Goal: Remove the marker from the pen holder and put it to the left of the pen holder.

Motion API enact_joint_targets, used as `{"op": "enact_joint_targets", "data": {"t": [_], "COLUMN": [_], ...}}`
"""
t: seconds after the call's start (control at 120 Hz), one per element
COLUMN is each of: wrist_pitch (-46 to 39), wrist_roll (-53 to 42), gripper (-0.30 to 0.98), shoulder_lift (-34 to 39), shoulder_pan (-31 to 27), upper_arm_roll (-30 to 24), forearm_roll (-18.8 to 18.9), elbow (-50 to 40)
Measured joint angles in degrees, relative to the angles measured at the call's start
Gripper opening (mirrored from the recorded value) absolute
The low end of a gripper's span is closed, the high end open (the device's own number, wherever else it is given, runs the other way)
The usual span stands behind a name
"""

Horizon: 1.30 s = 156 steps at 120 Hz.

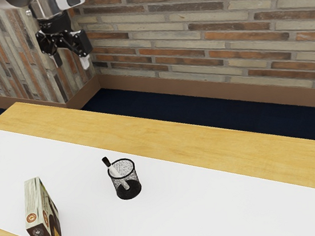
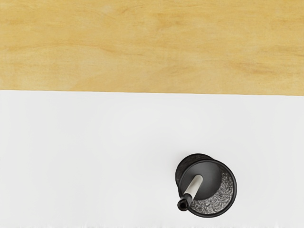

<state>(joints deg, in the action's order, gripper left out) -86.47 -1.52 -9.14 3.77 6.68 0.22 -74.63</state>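
Marker, 1 pc., leans in mesh pen holder on tabletop. Box, 1 pc., stands nearby. Pincer hangs w/ fingers apart.

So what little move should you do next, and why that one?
I'd probably ease my open gripper down and across toward the marker, keeping it open for now. I'm hanging high and off to one side, and the marker leans in the pen holder with its black end poking above the rim, which looks like a good bit to grab.

Exterior high, slanting down, wrist overhead, pen holder shared
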Motion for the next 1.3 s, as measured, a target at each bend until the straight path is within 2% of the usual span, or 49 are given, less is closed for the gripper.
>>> {"op": "enact_joint_targets", "data": {"t": [0.4,0.625,0.742,0.967,1.142,1.3], "wrist_pitch": [0.74,-6.67,-9.05,-5.62,-1.22,2.16], "wrist_roll": [-1.81,-3.05,-3.56,-5.28,-7.28,-8.76], "gripper": [0.69,0.69,0.69,0.69,0.69,0.67], "shoulder_lift": [-1.07,-17.48,-22.05,-23.97,-23.47,-22.80], "shoulder_pan": [0.72,2.34,2.29,0.36,-0.06,-0.16], "upper_arm_roll": [-0.12,-0.16,-0.19,-0.26,0.01,0.25], "forearm_roll": [-0.78,0.06,-0.44,-1.92,-5.44,-7.09], "elbow": [0.74,2.90,2.24,-2.17,-7.90,-10.19]}}
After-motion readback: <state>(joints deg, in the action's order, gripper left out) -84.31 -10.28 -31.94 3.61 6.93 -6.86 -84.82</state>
